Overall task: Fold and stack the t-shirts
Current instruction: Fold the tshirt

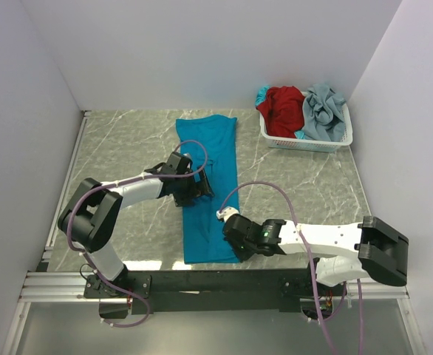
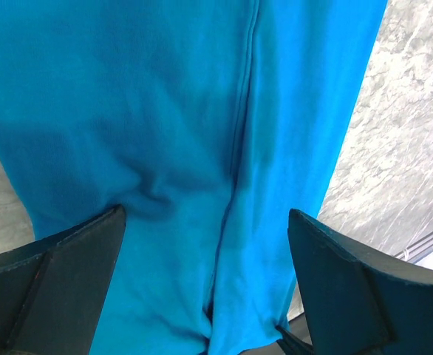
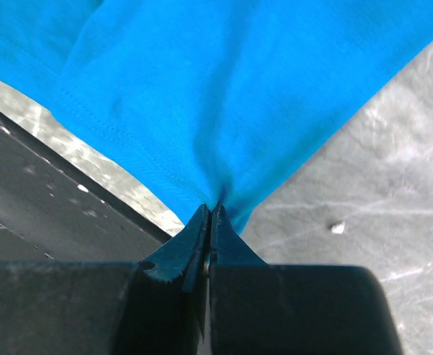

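The blue shirt [image 1: 208,174] lies as a long narrow strip on the table [image 1: 128,140], its sides already turned in, running from the far side down to the near edge. It is thin, soft, light cloth. It will sag and crease wherever it is lifted, so it has no stiffness to push against. It cannot break, but a single layer could slide out of a weak pinch.

The right claw [image 3: 210,212] is closed tight on the near right corner of the strip, by the stitched hem, and the cloth gathers into small pleats just ahead of its tips. That doubled hem looks like the best place to hold, since it is thicker than the open cloth.

The left claw [image 2: 205,216] is spread wide with nothing in it. It hangs low over the middle of the strip. Cloth fills the gap between its 2 fingers, with a lengthwise fold line running just right of centre. I cannot tell whether the fingers touch the cloth.

The table is smooth grey marble-patterned stone, so the shirt should drag across it easily and may slip while being folded. A dark rail [image 3: 46,222] runs along the table's near edge, just nearer than the right claw. Well beyond both claws, in the far right corner, a white basket [image 1: 305,145] holds a red shirt [image 1: 283,109] and a grey shirt [image 1: 324,112]. Plain white walls [image 1: 202,52] close in 3 sides, leaving bare table either side of the strip.
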`<act>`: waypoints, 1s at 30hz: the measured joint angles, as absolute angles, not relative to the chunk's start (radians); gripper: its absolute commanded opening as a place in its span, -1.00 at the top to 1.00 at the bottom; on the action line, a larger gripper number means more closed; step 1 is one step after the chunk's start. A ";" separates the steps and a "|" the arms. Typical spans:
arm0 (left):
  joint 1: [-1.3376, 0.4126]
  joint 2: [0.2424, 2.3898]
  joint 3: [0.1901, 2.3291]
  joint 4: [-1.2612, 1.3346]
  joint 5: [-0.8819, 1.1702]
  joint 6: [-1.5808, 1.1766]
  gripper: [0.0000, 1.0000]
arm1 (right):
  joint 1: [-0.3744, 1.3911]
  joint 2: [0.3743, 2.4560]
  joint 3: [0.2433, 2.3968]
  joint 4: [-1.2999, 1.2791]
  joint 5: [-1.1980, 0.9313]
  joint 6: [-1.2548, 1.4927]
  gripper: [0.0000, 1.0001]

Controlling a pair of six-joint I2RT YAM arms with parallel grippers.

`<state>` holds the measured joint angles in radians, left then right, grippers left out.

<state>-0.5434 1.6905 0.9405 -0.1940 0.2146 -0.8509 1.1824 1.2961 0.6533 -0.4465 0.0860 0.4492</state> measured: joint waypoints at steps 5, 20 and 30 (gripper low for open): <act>-0.544 1.693 0.945 -0.200 0.216 -0.843 -0.99 | 1.182 1.269 0.623 -0.454 0.086 0.482 1.00; -0.545 1.691 0.949 -0.206 0.240 -0.779 -0.99 | 1.182 1.222 0.582 -0.443 0.085 0.541 0.21; -0.575 1.476 0.950 -0.372 0.211 -0.747 -0.99 | 1.182 1.092 0.624 -0.475 0.137 0.596 -0.55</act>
